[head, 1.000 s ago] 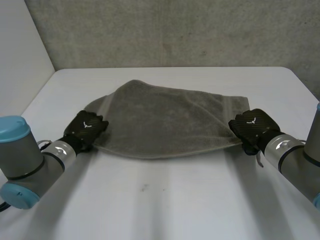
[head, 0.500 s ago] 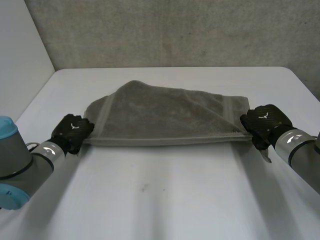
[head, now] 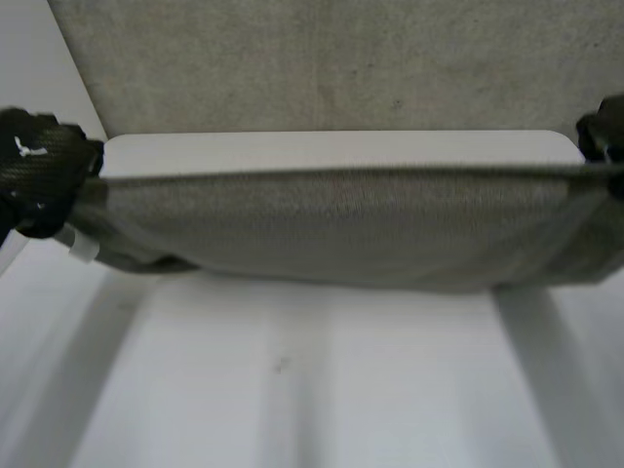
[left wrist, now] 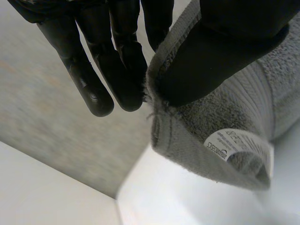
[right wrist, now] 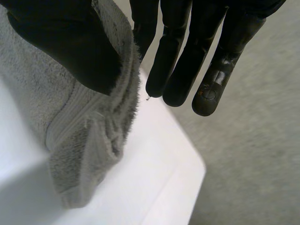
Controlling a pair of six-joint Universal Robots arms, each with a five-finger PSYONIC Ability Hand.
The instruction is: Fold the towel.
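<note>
The left hand [head: 39,168] and right hand [head: 604,132] are each pinching a top corner of the gray towel [head: 331,229] between thumb and fingers [left wrist: 117,70], stretching it above the white tabletop [head: 292,390]. It is looking soft and floppy, so corners seem good holds.

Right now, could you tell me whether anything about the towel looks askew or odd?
Nothing stands out. The towel hangs taut and level between the left robot hand and right robot hand, each pinching a top corner. Only its white label pokes out by the left one.
</note>
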